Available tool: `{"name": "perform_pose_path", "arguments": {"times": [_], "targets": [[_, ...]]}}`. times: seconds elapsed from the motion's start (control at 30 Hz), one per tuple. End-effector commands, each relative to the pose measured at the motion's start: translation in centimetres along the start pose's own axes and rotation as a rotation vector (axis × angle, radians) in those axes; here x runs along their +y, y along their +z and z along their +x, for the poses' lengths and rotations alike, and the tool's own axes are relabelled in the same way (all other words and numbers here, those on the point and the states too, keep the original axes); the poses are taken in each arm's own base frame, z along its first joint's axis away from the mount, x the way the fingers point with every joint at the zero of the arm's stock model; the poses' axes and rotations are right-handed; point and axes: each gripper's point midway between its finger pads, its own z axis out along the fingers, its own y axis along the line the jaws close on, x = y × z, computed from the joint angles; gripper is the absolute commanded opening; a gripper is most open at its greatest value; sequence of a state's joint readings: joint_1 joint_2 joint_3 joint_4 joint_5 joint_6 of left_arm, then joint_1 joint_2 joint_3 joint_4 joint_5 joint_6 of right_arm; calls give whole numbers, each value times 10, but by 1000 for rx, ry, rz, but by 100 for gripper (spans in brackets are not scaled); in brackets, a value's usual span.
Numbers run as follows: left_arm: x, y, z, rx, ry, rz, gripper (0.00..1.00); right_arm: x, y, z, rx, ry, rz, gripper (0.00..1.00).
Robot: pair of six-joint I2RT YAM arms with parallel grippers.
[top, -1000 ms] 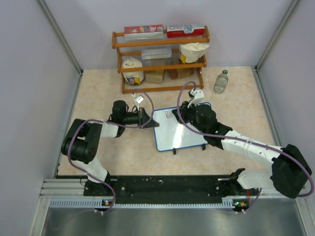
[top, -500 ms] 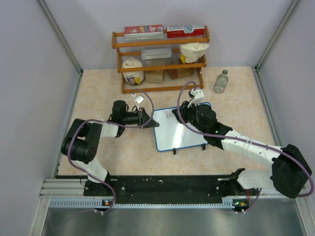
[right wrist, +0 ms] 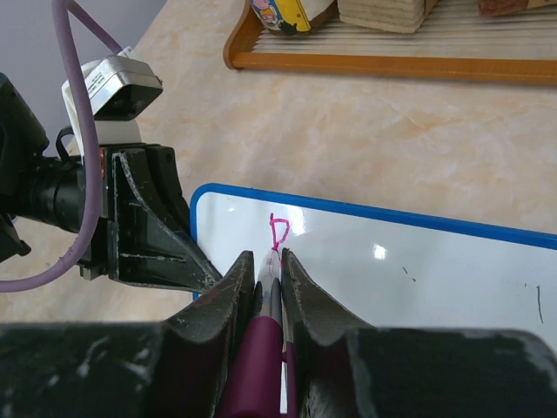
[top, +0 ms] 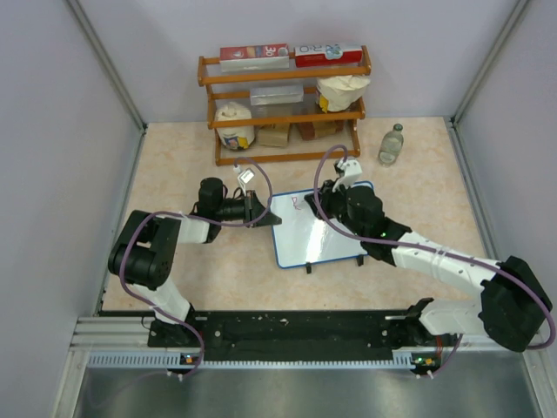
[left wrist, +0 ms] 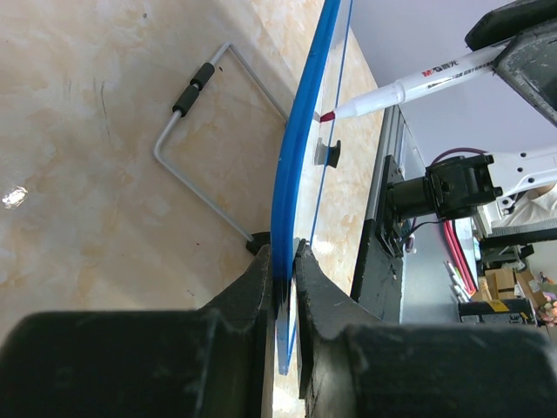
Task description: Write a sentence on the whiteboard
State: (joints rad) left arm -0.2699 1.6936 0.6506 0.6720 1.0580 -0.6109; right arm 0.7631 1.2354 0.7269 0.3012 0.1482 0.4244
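My pincer (left wrist: 285, 252) is clamped on the blue edge of the board (left wrist: 305, 131), which I see edge-on. A marker (left wrist: 418, 83) comes in from the right, its pink tip touching the board's face. Left of the board, a bent wire leg (left wrist: 193, 87) with a black sleeve lies on the table (left wrist: 87, 174).

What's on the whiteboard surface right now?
On the whiteboard: one pink looped stroke, marker tip touching it. The right end effector hides anything just below the tip.
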Motion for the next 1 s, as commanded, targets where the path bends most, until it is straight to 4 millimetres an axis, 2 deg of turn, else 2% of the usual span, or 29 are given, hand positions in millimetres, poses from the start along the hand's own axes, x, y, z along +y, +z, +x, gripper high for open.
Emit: {"name": "perform_pose_path", "arguments": {"times": [0.0, 0.73, 0.9, 0.97], "targets": [[9, 2, -1, -6, 18, -35, 0, -2, -6, -3, -18, 10, 3, 0], [10, 2, -1, -6, 19, -38, 0, -4, -14, 7, 5, 10, -8, 0], [10, 2, -1, -4, 19, -39, 0, 3, -20, -9, -34, 25, -35, 0], [10, 2, -1, -4, 18, -41, 0, 10, -26, -25, -72, 39, -61, 0]]}}
